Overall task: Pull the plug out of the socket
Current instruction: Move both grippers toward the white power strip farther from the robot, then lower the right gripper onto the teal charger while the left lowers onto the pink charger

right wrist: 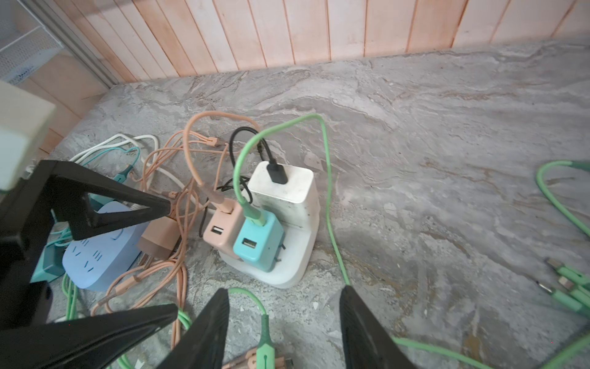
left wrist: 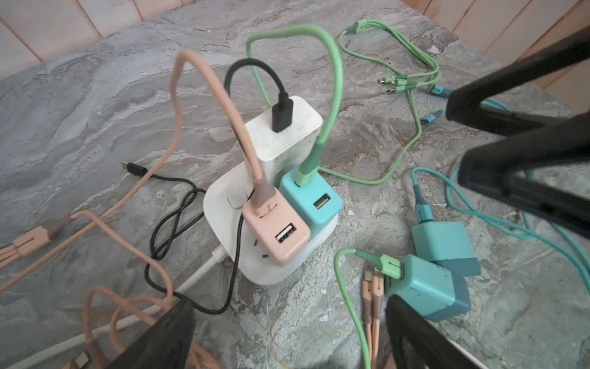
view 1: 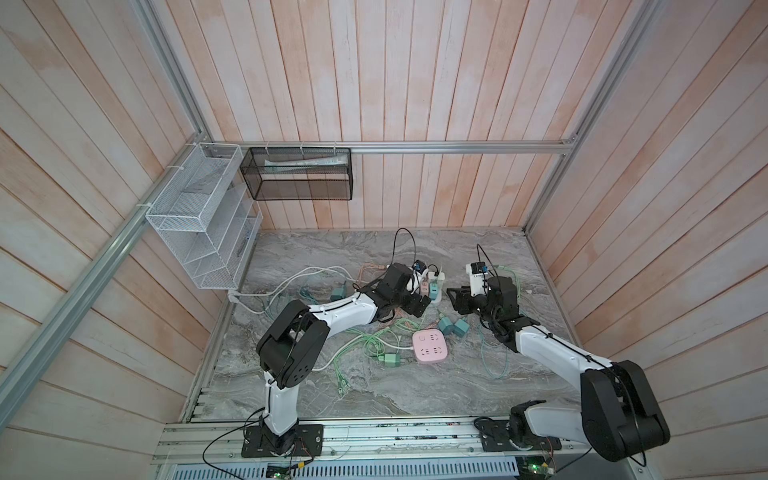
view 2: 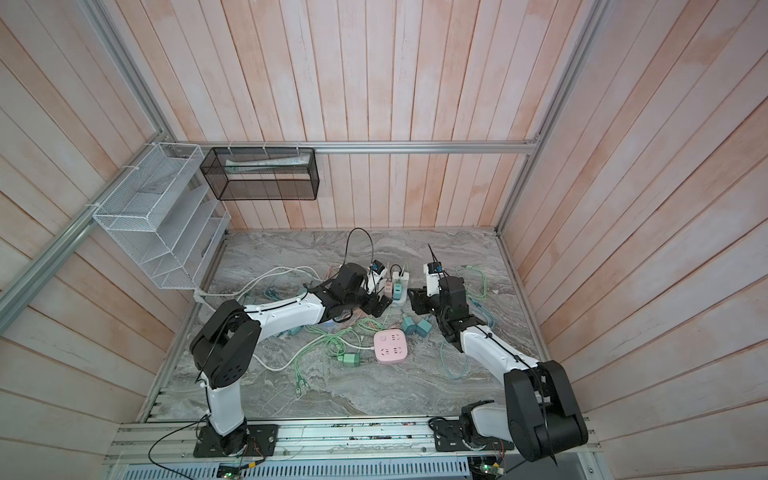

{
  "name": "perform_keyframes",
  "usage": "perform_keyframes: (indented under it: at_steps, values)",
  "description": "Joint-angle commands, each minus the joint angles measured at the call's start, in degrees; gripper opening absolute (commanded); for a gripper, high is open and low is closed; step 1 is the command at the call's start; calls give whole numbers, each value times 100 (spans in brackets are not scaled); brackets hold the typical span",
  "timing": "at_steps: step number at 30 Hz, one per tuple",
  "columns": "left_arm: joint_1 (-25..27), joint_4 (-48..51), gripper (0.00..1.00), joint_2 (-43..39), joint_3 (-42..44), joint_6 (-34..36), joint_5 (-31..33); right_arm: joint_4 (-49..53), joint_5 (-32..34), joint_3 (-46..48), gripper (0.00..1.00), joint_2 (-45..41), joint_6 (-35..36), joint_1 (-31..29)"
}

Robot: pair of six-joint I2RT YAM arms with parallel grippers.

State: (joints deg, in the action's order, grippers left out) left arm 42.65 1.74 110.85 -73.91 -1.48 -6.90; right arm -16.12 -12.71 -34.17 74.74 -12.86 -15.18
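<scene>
Grey marbled desk (view 1: 374,386) is filling the lower middle of both top views, with wood-panel walls closing it in on three sides. White wire basket (view 1: 195,216) is hanging on the left wall, upper left of the frame. Black mesh basket (view 1: 299,174) is hanging just beside it on the back rail.

Left arm (view 1: 332,316) is reaching in from the lower left toward frame centre. Right arm (view 1: 552,349) is reaching in from the lower right. The two are ending on either side of the white socket (left wrist: 223,204), which is sitting on the desk a little below frame centre in both top views.

Left gripper (left wrist: 287,303) is hovering just beside the socket, jaws spread wide, grasping nothing. Right gripper (right wrist: 282,294) is hanging near the socket's other side, jaws apart, nothing between them. A green cable (right wrist: 329,191) is running past one of its fingers.

Pink power strip (view 1: 430,347) is lying below the socket in the frame, apart from it.

White charger (left wrist: 287,137) is standing upright at one end of the socket, with a black lead plugged into its top. Pink plug (left wrist: 277,230) and teal plug (left wrist: 313,198) are standing side by side in the socket's face, touching each other. Each is carrying a cable.

Two loose teal plugs (left wrist: 443,246) are lying on the desk near the socket, touching each other. Green plug (view 1: 390,359) is lying just left of the pink power strip.
</scene>
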Motion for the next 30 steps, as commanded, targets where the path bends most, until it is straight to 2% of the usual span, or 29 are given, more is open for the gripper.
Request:
perform_keyframes:
  at_steps: [1,9,14,19,30]
  values:
    - [-14,35,91,187,-214,110,-317,-37,-371,78,53,159,-348,127]
    - [24,129,79,563,-565,97,-508,-33,-965,-302,48,931,-501,155]
    - [50,186,73,738,-725,105,-567,-38,-1073,-426,47,1171,-550,201]
    - [115,220,61,865,-854,140,-613,-34,-1145,-496,47,1242,-598,269]
    - [363,177,60,1048,-1124,117,-677,-1,-1276,-458,47,1283,-685,488]
